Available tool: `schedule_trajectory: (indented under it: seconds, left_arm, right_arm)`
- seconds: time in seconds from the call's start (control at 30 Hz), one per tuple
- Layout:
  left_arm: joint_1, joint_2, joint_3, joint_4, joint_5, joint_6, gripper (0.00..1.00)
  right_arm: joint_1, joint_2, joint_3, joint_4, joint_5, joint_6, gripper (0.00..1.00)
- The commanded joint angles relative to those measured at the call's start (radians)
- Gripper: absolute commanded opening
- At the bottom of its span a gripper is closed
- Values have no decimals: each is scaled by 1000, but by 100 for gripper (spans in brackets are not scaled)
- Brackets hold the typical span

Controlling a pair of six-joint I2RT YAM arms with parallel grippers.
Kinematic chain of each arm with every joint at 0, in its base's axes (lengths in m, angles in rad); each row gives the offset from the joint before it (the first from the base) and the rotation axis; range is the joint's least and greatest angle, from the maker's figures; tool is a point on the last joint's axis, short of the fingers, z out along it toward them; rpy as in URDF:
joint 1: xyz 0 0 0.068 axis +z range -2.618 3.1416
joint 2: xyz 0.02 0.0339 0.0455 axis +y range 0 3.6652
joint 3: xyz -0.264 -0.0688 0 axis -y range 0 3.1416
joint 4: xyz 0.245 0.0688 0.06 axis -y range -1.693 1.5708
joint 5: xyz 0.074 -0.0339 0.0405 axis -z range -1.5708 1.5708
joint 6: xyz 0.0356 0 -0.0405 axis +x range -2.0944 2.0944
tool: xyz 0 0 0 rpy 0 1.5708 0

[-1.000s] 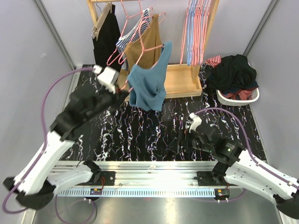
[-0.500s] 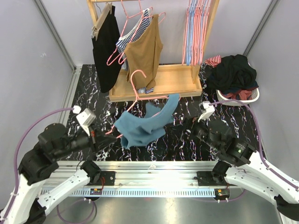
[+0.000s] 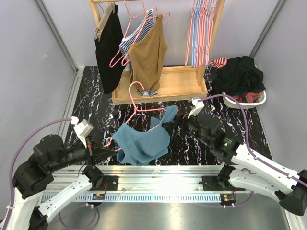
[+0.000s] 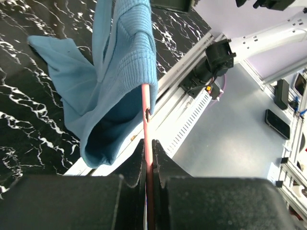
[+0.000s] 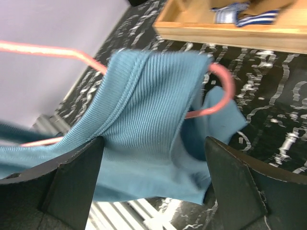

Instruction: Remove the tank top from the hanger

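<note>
Left pincer (image 4: 147, 148): clenched on pink hanger (image 4: 145, 103).
Right pincer (image 5: 153, 146): spread wide, nearing blue tank top (image 5: 144, 96).
Risk: a snag could tug the hanger loose.

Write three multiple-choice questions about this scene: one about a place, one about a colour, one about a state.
1. Where is the white laundry basket? A. at the far right B. on the wooden rack C. between the arm bases
2. What colour is the ribbed tank top on the pink wire hanger? A. brown B. blue C. black
3. How is the left gripper? A. open B. shut on the hanger C. out of view
Answers: 1 A, it stands beside the right wall; 2 B, blue knit drapes the hanger; 3 B, its jaws pinch the pink wire.
</note>
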Motion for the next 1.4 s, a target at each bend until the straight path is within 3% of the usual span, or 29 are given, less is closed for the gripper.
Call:
schedule_trajectory:
  seconds: [0.0, 0.2, 0.3, 0.4, 0.47, 0.57, 0.63, 0.73, 0.8, 0.87, 1.0, 1.13, 1.2, 1.23, 1.27, 1.3, 1.33, 1.37]
  left_arm:
    - [-3, -32, 35, 117, -15, -5, 0]
    - [-3, -15, 23, 169, -18, -18, 0]
    - [-5, -11, 25, 175, 1, -18, 0]
    - [-5, -9, 29, 178, 10, -26, 0]
    - [-3, -5, 19, 183, 43, -29, 0]
    - [-3, -9, 17, 158, 24, -29, 0]
    - [-3, -21, 25, 132, -51, -26, 0]
    - [-3, -21, 45, 88, -148, -21, 0]
    - [-3, -21, 48, 75, -160, -18, 0]
    - [-5, -17, 45, 69, -156, -21, 0]
    - [-3, -23, 49, 63, -148, -20, 0]
    - [-3, -44, 38, 115, -70, -44, 0]
    - [-5, -58, 34, 120, -96, -41, 0]
    - [-5, -86, 19, 143, -108, -41, 0]
    - [-3, -100, 5, 164, -113, -46, 0]
    - [-3, -109, -11, 184, -108, -58, 0]
    - [-5, -118, -40, 213, -102, -63, 0]
    - [-3, -115, -53, 226, -93, -67, 0]
  right_arm:
    - [7, 1, -8, 108, -119, -7, 92]
    - [7, -70, -129, 223, -263, 36, 94]
    - [9, -75, -152, 255, -296, 4, 84]
    - [7, -50, -146, 271, -297, -32, 42]
    - [9, -41, -143, 272, -256, -46, 21]
    - [7, -41, -125, 202, -126, -23, 7]
    - [7, -47, -99, 136, 45, 11, 0]
    - [6, -93, -92, -38, 228, 144, 0]
    - [4, -124, -88, -209, 434, 305, 0]
    - [-7, -171, -100, -299, 519, 414, 0]
    - [-31, -188, -126, -326, 521, 481, 0]
    - [-111, -40, -123, -266, 364, 462, 0]
    - [-166, 0, -153, -75, 88, 341, 0]
    - [-180, 60, -163, 5, -226, 303, 0]
    - [-191, 100, -167, 177, -407, 236, 2]
    - [-189, 144, -152, 237, -573, 217, 8]
    - [-185, 221, -144, 283, -834, 217, 15]
    - [-180, 243, -143, 367, -913, 252, 27]
